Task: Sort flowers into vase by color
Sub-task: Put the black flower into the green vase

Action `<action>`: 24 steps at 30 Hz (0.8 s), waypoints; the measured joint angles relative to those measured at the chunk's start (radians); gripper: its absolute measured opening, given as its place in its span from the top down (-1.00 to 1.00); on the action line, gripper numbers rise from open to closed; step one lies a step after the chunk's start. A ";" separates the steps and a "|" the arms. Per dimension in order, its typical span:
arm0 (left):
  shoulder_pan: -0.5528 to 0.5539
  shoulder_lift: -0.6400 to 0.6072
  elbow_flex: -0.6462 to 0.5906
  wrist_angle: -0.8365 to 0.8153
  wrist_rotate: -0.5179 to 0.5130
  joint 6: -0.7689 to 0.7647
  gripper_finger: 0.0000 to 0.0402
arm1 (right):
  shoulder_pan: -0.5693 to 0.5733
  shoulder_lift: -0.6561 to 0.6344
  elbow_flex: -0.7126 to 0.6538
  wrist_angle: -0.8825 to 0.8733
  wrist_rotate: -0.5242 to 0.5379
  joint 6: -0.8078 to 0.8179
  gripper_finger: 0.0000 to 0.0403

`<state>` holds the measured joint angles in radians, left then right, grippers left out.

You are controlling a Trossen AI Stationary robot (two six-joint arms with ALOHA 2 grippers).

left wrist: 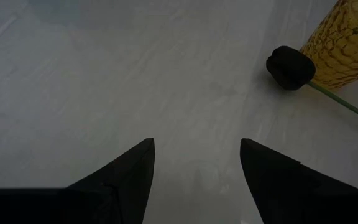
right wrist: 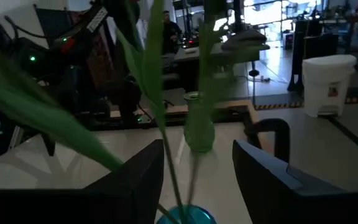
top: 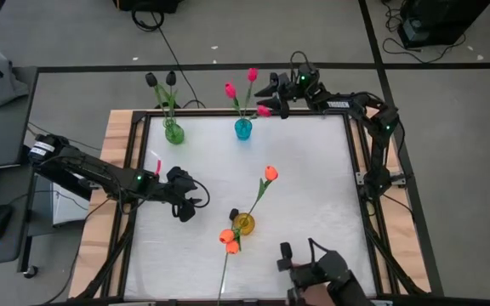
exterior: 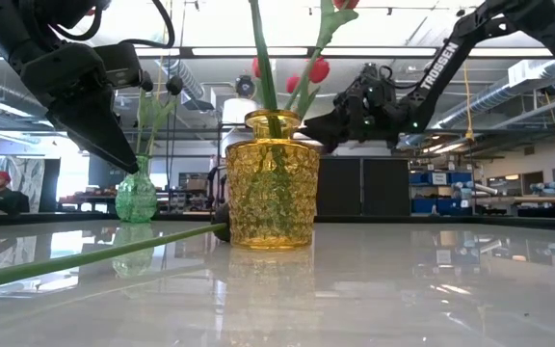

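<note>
The left gripper (top: 185, 202) hangs just over the white table (top: 313, 170), on its left side. Its two fingers (left wrist: 126, 171) are spread wide and hold nothing. Just past them a black flower (left wrist: 290, 67) lies flat on the table, its bud touching or almost touching the yellow vase (top: 244, 223). Its green stem runs off toward the near edge.

The yellow vase stands near the middle of the near side. One orange flower (top: 270, 173) stands in it and leans far and to the right. Two more orange buds (top: 228, 240) sit just beside the vase on its near side.

The right gripper (top: 272, 100) is at the far edge, just right of the blue vase (top: 242, 129). Its fingers (right wrist: 138, 180) are apart, with green stems (right wrist: 160, 134) just beyond them. It does not grip them. The blue vase holds pink flowers (top: 230, 89).

The green vase (top: 173, 133) stands to the left of the blue one, also at the far edge. Two black flowers (top: 152, 80) stand in it.
</note>
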<state>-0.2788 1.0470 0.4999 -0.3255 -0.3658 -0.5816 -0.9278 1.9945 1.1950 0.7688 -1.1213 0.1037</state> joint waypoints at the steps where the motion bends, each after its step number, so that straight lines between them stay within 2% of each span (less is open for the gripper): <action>1: 0.000 0.000 0.000 0.000 0.000 0.000 -0.21 | -0.010 0.000 0.000 -0.001 -0.004 0.006 0.01; 12: 0.000 0.000 0.000 0.000 0.000 0.000 -0.21 | -0.095 0.000 0.000 -0.026 -0.043 0.027 0.01; 24: 0.000 0.000 0.000 0.000 0.000 0.000 -0.21 | -0.177 -0.013 0.000 -0.035 -0.011 0.088 0.01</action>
<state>-0.2787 1.0470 0.4999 -0.3255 -0.3657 -0.5816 -1.1044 1.9812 1.1947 0.7343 -1.1318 0.1913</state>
